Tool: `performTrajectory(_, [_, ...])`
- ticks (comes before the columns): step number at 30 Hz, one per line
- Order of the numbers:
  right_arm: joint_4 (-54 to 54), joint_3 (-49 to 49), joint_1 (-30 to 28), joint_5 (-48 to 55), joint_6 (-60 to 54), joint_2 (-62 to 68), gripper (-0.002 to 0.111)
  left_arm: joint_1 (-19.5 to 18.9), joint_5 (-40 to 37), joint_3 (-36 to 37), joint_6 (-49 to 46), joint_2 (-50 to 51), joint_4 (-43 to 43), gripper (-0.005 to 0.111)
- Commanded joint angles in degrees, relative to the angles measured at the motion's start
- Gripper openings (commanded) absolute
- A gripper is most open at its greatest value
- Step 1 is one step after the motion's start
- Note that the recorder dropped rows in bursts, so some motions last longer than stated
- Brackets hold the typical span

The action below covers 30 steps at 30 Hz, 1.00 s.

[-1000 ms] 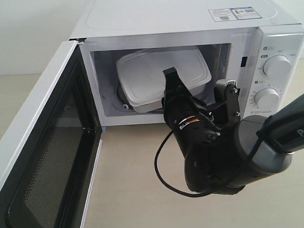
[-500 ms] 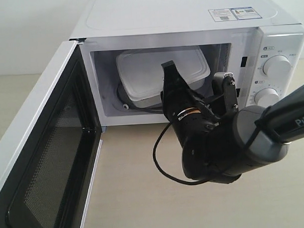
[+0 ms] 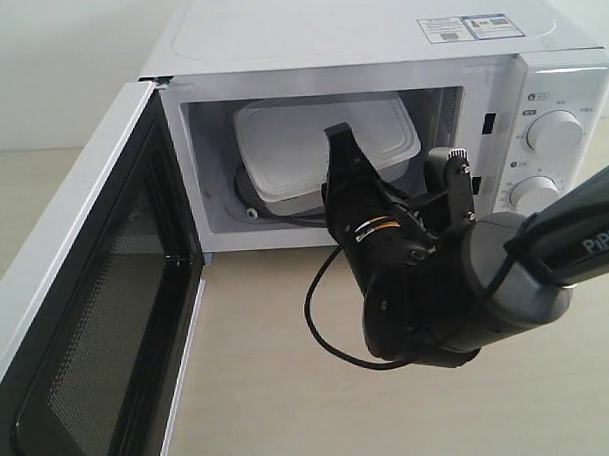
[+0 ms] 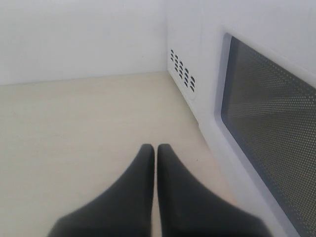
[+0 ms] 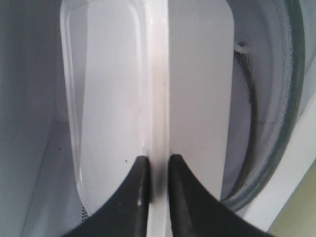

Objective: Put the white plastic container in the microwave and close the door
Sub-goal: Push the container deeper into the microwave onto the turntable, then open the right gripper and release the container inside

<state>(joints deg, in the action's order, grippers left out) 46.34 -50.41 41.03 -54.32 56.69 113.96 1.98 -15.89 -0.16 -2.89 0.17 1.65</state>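
While door (image 3: 97, 305) stands open: one container (image 3: 302, 148), apparently tilted, inside microwave (image 3: 328, 27); two dials (image 3: 554, 131).

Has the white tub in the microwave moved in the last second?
Yes. The white plastic container has slid slightly deeper into the microwave, its near edge now farther back from the cavity's front edge.

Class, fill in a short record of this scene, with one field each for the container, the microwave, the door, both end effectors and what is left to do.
white plastic container: inside the cavity, tilted, not lying flat
microwave: on the table, cavity open to the camera
door: swung wide open
right end effector: shut on the container's rim
left end effector: shut, holding nothing, beside the door's outer face
left to do: set the container down, let go, close the door
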Motion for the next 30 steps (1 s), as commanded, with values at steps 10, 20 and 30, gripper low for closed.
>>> performTrajectory(10, [-2.94,-1.58,-0.51,-2.99,0.82,2.67,0.013,-0.15,0.47,0.16,-0.12,-0.17,0.31,0.004])
performTrajectory(20, [-5.42,-0.93,-0.40,-4.89,-0.46,2.53,0.054,-0.15,0.47,0.16,-0.12,-0.17,0.31,0.004])
performTrajectory(30, [-24.03,11.61,0.16,-6.65,-17.40,-4.84,0.043,-0.15,0.47,0.16,-0.12,-0.17,0.31,0.004])
